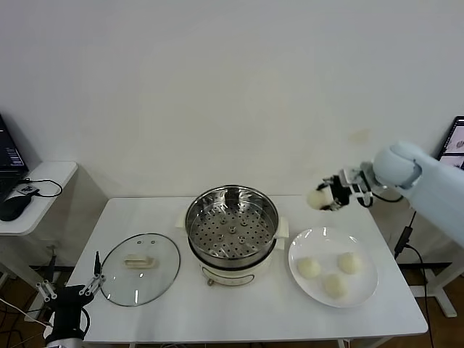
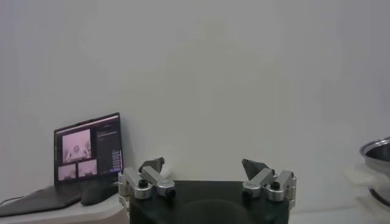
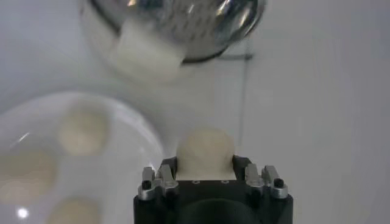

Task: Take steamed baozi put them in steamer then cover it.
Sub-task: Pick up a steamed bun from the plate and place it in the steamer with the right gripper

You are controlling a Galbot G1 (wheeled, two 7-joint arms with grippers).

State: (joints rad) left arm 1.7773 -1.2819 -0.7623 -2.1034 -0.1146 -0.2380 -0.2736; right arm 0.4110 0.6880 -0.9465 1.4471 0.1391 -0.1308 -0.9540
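Observation:
My right gripper (image 1: 324, 196) is shut on a cream-white baozi (image 1: 316, 199) and holds it in the air above the table, to the right of the steamer (image 1: 232, 226) and behind the white plate (image 1: 366, 286). In the right wrist view the baozi (image 3: 205, 151) sits between the jaws. Three more baozi (image 1: 309, 267) (image 1: 349, 262) (image 1: 335, 285) lie on the plate. The steel steamer stands open and empty at the table's middle. The glass cover (image 1: 141, 267) with its cream handle lies flat on the table to the steamer's left. My left gripper (image 1: 70, 288) is open, parked high off the table's front left corner.
A side desk (image 1: 40, 190) with a laptop and mouse stands at the far left; the laptop (image 2: 88, 155) shows in the left wrist view. A screen (image 1: 454, 141) stands at the far right. The white wall is close behind the table.

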